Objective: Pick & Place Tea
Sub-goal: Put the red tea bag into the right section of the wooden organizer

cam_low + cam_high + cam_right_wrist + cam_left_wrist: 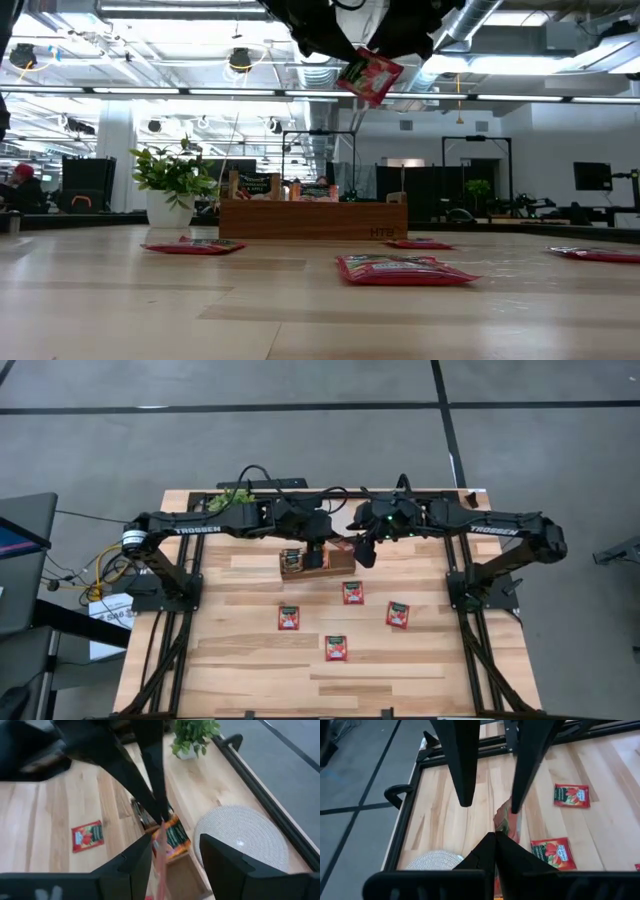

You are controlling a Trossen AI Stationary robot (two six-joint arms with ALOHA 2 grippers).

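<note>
Left pincer (495, 837) clamped on a red sachet (370, 75), seemingly hanging tilted; right pincer (172, 850) apart.

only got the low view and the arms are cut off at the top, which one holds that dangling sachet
observer: the left gripper, jaws shut on the sachet.
operator: and the right one
observer: the right gripper faces it from the other side, jaws open, close to the sachet but not closed on it.
operator: whats under it
observer: the wooden tray; the sachet hangs above it, clear of it.
</note>
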